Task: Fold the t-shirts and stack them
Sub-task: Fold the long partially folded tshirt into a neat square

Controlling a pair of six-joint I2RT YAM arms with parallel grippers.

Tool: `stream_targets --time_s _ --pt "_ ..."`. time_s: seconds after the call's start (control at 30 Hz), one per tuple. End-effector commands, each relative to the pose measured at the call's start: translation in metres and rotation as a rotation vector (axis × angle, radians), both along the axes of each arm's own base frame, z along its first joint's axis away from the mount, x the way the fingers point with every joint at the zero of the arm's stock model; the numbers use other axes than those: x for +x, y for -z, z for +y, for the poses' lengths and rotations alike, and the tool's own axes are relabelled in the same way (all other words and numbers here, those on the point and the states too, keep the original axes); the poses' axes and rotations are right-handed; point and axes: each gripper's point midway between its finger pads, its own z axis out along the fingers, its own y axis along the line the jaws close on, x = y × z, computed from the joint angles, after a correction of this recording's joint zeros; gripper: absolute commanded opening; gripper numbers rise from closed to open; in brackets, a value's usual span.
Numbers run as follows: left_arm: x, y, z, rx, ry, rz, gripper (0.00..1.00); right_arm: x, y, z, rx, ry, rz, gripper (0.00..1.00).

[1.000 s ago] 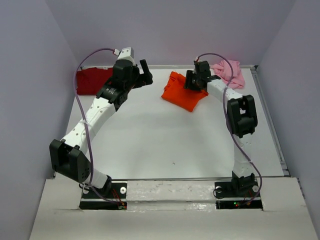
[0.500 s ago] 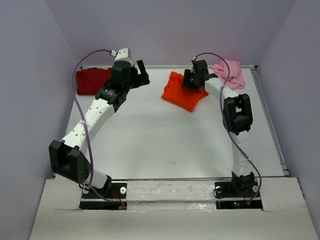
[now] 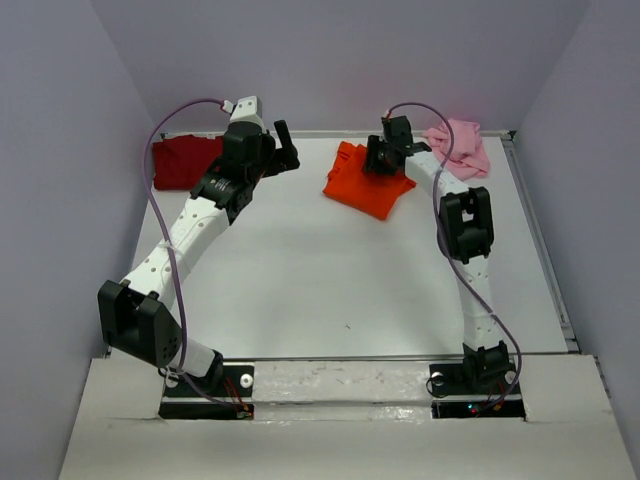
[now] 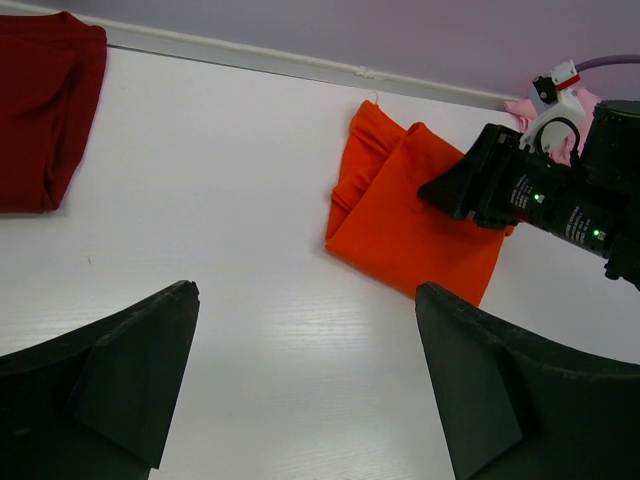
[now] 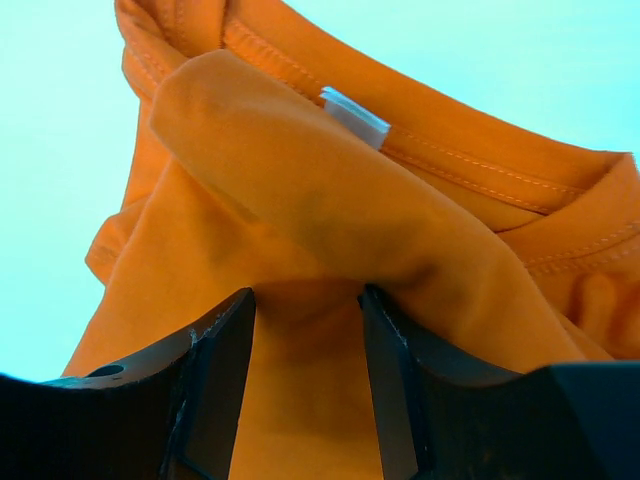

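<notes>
The bright orange t-shirt (image 3: 362,192) lies folded at the back centre of the table (image 3: 320,270); it also shows in the left wrist view (image 4: 400,225). My right gripper (image 3: 384,160) is down on its back edge, jaws partly open, with orange cloth (image 5: 300,180) under and between the right gripper's tips (image 5: 302,295). The dark red t-shirt (image 3: 185,160) lies folded at the back left. The pale pink t-shirt (image 3: 460,148) is crumpled at the back right. My left gripper (image 3: 284,148) hovers open and empty between the red and orange shirts, over bare table (image 4: 305,292).
Purple walls close in the table on three sides, with a raised rim (image 3: 540,240) along the right edge. The right arm's wrist (image 4: 530,195) reaches across the orange shirt's far corner in the left wrist view.
My right gripper has shifted a little back and left on the orange shirt, and the shirt has crept slightly with it. My left gripper moved slightly left, then held still.
</notes>
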Motion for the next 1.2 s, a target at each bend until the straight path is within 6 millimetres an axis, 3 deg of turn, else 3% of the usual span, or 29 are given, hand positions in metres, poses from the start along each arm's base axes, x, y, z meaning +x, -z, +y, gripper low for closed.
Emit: stream_targets --time_s 0.0,0.5,0.57,0.67,0.8,0.9,1.07,1.13,1.17 --pt "0.001 -0.018 0.001 -0.014 0.008 -0.061 0.99 0.015 -0.025 -0.026 -0.036 0.046 -0.057 0.53" --pt "0.002 -0.014 -0.003 -0.015 0.026 -0.05 0.99 0.025 -0.03 -0.031 0.0 0.051 -0.069 0.52" --pt "0.002 -0.016 -0.003 -0.017 0.029 -0.053 0.99 0.026 -0.019 -0.036 -0.002 0.056 -0.051 0.52" --pt "0.002 -0.015 -0.002 -0.012 0.028 -0.053 0.99 0.023 0.019 -0.045 -0.023 0.073 0.01 0.52" --pt "0.001 -0.016 -0.004 -0.015 0.038 -0.053 0.99 0.018 0.032 -0.044 -0.003 0.042 0.054 0.52" --pt "0.0 -0.017 -0.006 -0.018 0.045 -0.055 0.99 0.018 0.015 -0.046 -0.017 0.029 0.028 0.52" --pt "0.001 -0.015 -0.007 -0.019 0.051 -0.05 0.99 0.017 -0.052 -0.048 -0.03 0.004 -0.075 0.53" --pt "0.002 -0.013 -0.007 -0.021 0.048 -0.045 0.99 0.008 -0.072 -0.04 -0.07 -0.045 -0.104 0.54" --pt "0.002 -0.012 -0.007 -0.022 0.049 -0.043 0.99 0.004 -0.093 -0.037 -0.084 -0.056 -0.136 0.54"
